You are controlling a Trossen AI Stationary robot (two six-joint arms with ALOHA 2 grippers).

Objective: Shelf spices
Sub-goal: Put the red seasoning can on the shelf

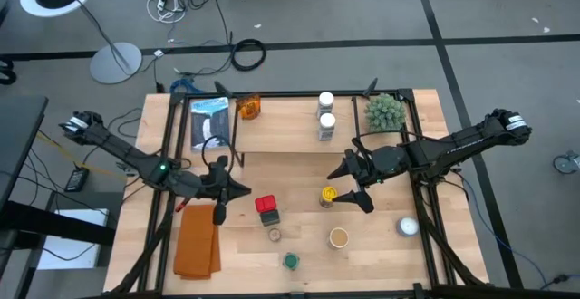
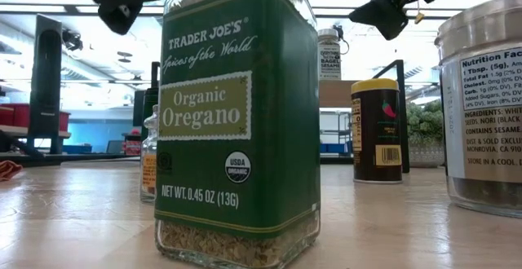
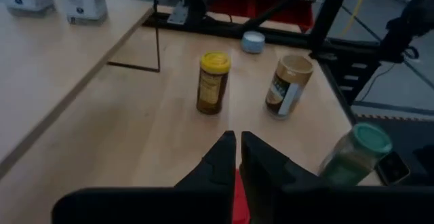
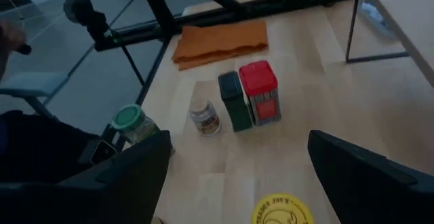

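The shelf (image 1: 281, 131) carries an amber jar (image 1: 249, 107) and two white-capped jars (image 1: 326, 114). The rest of the spices stand on the table: a red tin (image 1: 265, 206), a yellow-lidded jar (image 1: 328, 195), a tan-lidded jar (image 1: 339, 237) and a green-lidded jar (image 1: 291, 261). My left gripper (image 1: 234, 190) hangs shut, raised above the table just left of the red tin. In its wrist view the shut left gripper (image 3: 237, 146) shows a strip of red below it. My right gripper (image 4: 239, 142) is wide open over the yellow lid (image 4: 281, 210), clear of the jar (image 2: 377, 130).
Beside the shelf are a white-and-blue packet (image 1: 210, 122) and a spiky green plant ball (image 1: 384, 110). An orange cloth (image 1: 198, 240) lies near the table's left edge, and a white dome (image 1: 408, 227) sits at the right. A dark green tin (image 4: 234, 100) and a small jar (image 4: 205, 117) stand beside the red tin.
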